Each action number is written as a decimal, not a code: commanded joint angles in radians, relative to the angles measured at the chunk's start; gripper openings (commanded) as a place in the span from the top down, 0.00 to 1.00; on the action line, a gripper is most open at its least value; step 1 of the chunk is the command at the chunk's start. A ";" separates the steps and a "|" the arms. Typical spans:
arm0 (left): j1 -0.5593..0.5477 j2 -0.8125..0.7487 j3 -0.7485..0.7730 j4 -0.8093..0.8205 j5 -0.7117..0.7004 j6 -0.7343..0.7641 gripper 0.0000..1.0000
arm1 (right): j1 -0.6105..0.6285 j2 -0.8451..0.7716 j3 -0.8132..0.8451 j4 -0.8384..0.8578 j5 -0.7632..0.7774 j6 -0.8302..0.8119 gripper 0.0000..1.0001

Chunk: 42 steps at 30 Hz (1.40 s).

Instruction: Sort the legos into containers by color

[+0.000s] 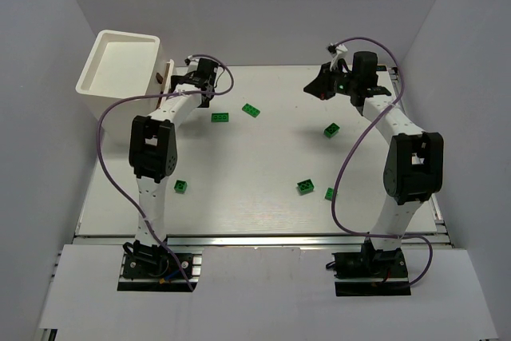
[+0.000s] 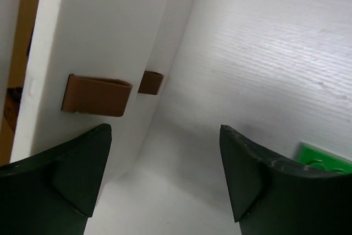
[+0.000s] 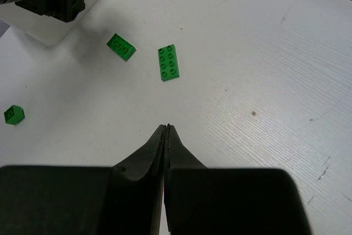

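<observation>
So the left gripper (image 2: 165, 133) hangs wide open and empty, right beside the white bin (image 1: 102, 100) at far left. The right gripper (image 3: 166, 130) is pinched shut. Green legos (image 1: 221, 117) lie scattered over the desk (image 1: 263, 157) (light, hard, probably slippery), so I'd pinch across the flat sides.

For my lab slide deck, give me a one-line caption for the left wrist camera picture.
Open left gripper facing the white container wall with two brown tabs, one green lego at right.
</observation>
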 commanded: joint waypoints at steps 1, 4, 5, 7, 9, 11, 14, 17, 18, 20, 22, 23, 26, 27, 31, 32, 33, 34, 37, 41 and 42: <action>0.015 -0.102 -0.038 -0.031 -0.073 -0.037 0.09 | -0.003 0.002 0.004 0.047 -0.022 0.014 1.00; 0.015 -0.121 -0.059 -0.024 -0.085 -0.039 0.07 | -0.004 0.003 0.004 0.047 -0.024 0.013 1.00; 0.015 -0.125 -0.063 -0.024 -0.090 -0.040 0.05 | -0.004 0.005 0.004 0.049 -0.024 0.014 1.00; 0.015 -0.127 -0.061 -0.024 -0.102 -0.039 0.05 | -0.004 0.006 0.005 0.049 -0.027 0.019 1.00; 0.024 -0.118 -0.055 -0.031 -0.117 -0.039 0.05 | -0.003 0.008 0.007 0.050 -0.028 0.016 1.00; 0.024 -0.112 -0.044 -0.048 -0.142 -0.045 0.03 | -0.004 0.008 0.008 0.050 -0.028 0.019 1.00; 0.034 -0.107 -0.041 -0.057 -0.157 -0.054 0.02 | -0.004 0.009 0.007 0.047 -0.025 0.017 1.00; 0.034 -0.115 -0.047 -0.051 -0.156 -0.053 0.02 | -0.004 0.006 0.004 0.049 -0.027 0.017 1.00; 0.034 -0.113 -0.047 -0.053 -0.156 -0.054 0.03 | -0.004 0.008 0.004 0.047 -0.028 0.017 1.00; 0.034 -0.113 -0.046 -0.051 -0.156 -0.054 0.03 | -0.004 0.006 0.004 0.049 -0.028 0.016 1.00; 0.034 -0.115 -0.040 -0.053 -0.165 -0.057 0.03 | -0.006 0.006 0.005 0.049 -0.030 0.017 1.00; 0.034 -0.116 -0.040 -0.053 -0.165 -0.059 0.02 | -0.004 0.006 0.004 0.047 -0.028 0.013 1.00; 0.034 -0.119 -0.041 -0.056 -0.183 -0.068 0.02 | -0.001 0.006 0.004 0.046 -0.028 0.011 1.00; 0.034 -0.119 -0.041 -0.057 -0.177 -0.069 0.02 | -0.004 0.006 0.005 0.044 -0.028 0.010 1.00; 0.034 -0.147 -0.058 -0.018 -0.073 -0.043 0.45 | -0.006 0.005 0.001 0.044 -0.033 0.007 1.00; 0.018 -0.159 -0.073 0.002 -0.061 -0.034 0.61 | -0.006 0.003 -0.001 0.044 -0.035 0.007 1.00; 0.018 -0.182 -0.087 0.031 -0.042 -0.013 0.72 | -0.004 0.002 -0.001 0.044 -0.035 0.005 1.00; 0.018 -0.191 -0.108 0.066 -0.016 -0.008 0.79 | -0.003 0.002 -0.004 0.044 -0.038 0.004 1.00; 0.018 -0.194 -0.110 0.068 0.070 -0.017 0.85 | -0.003 -0.002 -0.009 0.045 -0.041 -0.004 1.00; 0.009 -0.185 -0.119 0.056 0.133 -0.046 0.82 | -0.004 -0.003 -0.015 0.053 -0.042 -0.007 1.00; 0.009 -0.179 -0.121 0.047 0.139 -0.077 0.79 | -0.004 -0.002 -0.015 0.055 -0.042 -0.006 1.00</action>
